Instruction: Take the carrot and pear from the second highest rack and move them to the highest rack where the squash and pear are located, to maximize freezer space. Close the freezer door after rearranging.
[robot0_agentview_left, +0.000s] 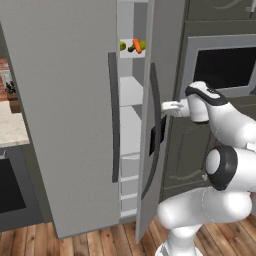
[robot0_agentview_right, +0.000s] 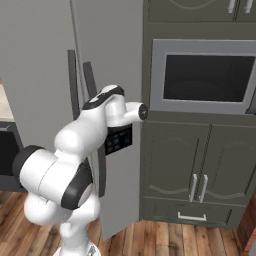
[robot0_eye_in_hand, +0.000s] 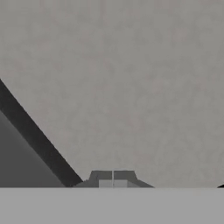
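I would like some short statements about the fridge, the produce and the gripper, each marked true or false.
1. The freezer door is partly open. True.
2. The carrot lies on the lowest shelf. False: it lies on a high rack, beside the pears.
3. The gripper is shut and holds nothing. True.
4. The gripper holds the carrot. False: it is at the outer face of the freezer door, near the dispenser panel.
5. An oven is built in above the cabinets. True.

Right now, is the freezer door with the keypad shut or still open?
Open, partway. In the left base view the freezer door stands out from the cabinet, leaving a gap that shows shelves, with a carrot on the top one.
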